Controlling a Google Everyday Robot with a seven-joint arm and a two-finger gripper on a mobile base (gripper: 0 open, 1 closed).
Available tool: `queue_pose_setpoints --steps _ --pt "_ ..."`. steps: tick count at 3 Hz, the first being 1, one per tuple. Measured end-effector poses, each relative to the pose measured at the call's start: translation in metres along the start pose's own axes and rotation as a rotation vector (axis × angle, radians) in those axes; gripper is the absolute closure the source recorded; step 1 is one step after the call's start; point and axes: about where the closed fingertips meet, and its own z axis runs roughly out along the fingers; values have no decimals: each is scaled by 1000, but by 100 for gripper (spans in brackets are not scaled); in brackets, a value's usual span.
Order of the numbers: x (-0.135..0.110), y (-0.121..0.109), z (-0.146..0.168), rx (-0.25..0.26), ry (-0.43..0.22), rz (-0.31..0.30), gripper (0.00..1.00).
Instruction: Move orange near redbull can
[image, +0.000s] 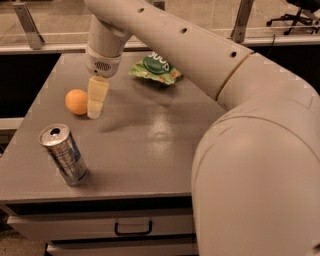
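Observation:
The orange is a small round fruit on the left part of the grey table. The redbull can, silver with blue panels and a pull-tab top, stands upright near the table's front left corner, below the orange. My gripper hangs from the arm's wrist and points down, right beside the orange on its right side, its tip close to the tabletop. It holds nothing that I can see.
A green snack bag lies at the back middle of the table. My large arm covers the right side of the view. Drawers with a handle sit under the table's front edge. A dark gap runs along the left.

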Motion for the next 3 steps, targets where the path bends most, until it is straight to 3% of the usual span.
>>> queue_pose_setpoints --steps 3 --pt "-22 16 16 -42 -6 -61 0"
